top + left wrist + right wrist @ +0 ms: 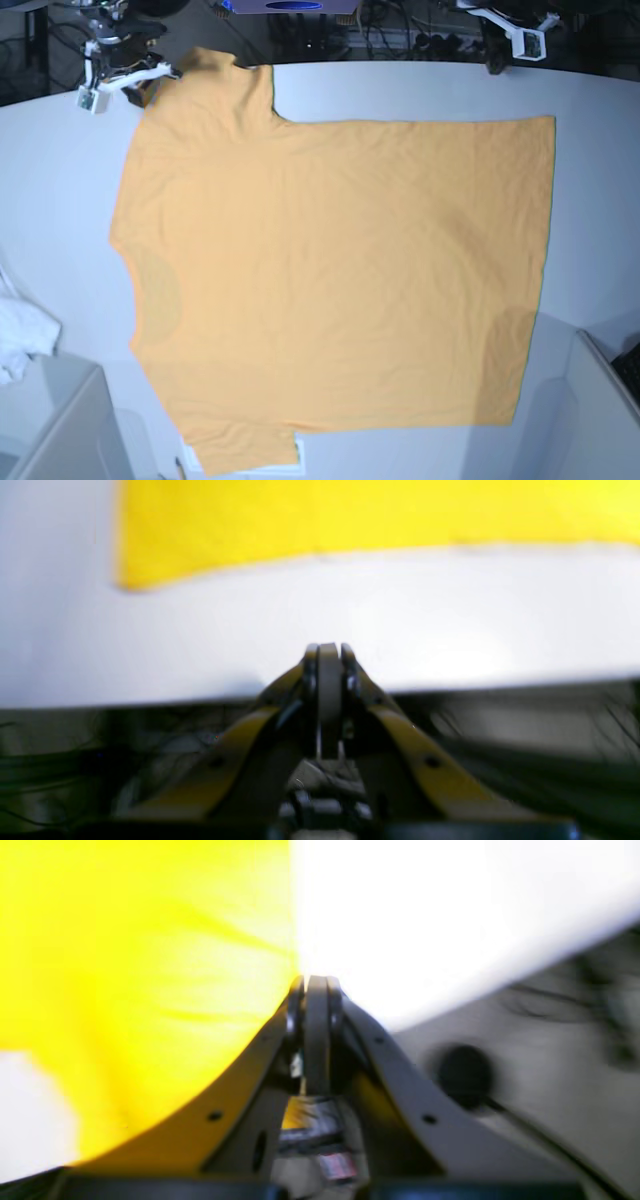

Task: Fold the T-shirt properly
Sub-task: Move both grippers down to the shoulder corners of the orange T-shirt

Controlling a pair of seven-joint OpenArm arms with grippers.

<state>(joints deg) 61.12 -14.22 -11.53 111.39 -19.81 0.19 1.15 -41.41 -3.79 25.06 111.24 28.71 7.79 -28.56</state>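
The light-orange T-shirt (330, 270) lies spread flat on the white table (600, 200), plain side up, with one sleeve at the far left and another at the near edge. My right gripper (170, 72) is at the far-left sleeve. In the right wrist view its jaws (315, 982) are shut, right at the border of the yellow cloth (150, 965), and nothing shows between them. At the table's far right edge my left gripper (494, 63) is shut too. Its tips (328, 647) hover over bare table, clear of the shirt's hem (350, 515).
A small white cloth (20, 345) lies at the table's left edge. Grey bins stand at the near left (60, 430) and near right (605, 400). Cables and equipment (400, 30) run behind the far table edge.
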